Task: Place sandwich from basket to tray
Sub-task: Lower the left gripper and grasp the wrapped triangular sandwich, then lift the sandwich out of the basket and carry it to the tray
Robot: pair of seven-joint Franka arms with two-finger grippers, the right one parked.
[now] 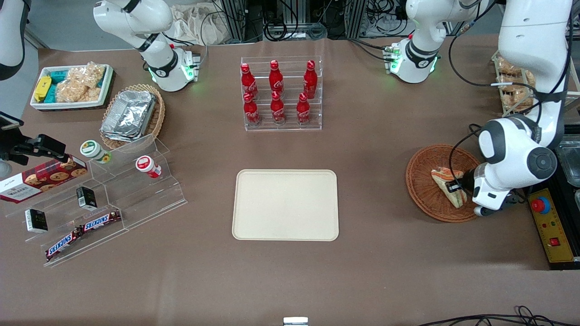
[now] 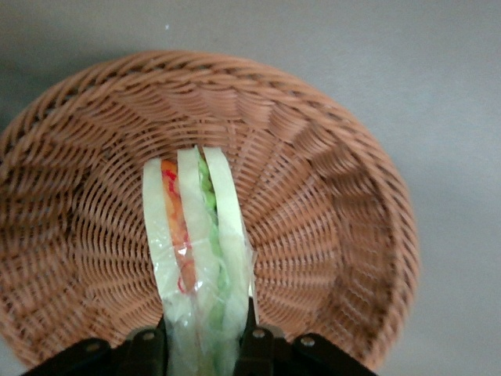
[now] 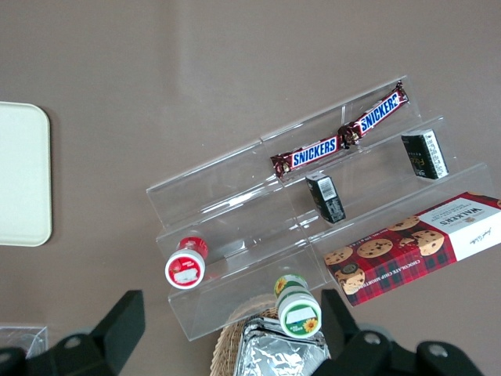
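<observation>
Brown desk (image 1: 385,149) under both arms. Sandwich (image 2: 200,258): triangular wedge in clear wrap, pale bread slices, orange-red layer on one side, green on the other. Lies in reddish-brown woven basket (image 1: 419,181) toward working arm's end of desk. Hand (image 2: 200,345) down in basket, black fingers (image 2: 145,348) pinching sandwich on both flanks. Cream tray (image 1: 285,204) mid-desk, well apart from basket. Readable writing: "SNICKERS" on two bars (image 3: 340,133) on clear stepped stand (image 3: 297,235); "WALKERS" on red tartan cookie box (image 3: 419,247); red Coca-Cola bottles (image 1: 276,93) in clear rack.
</observation>
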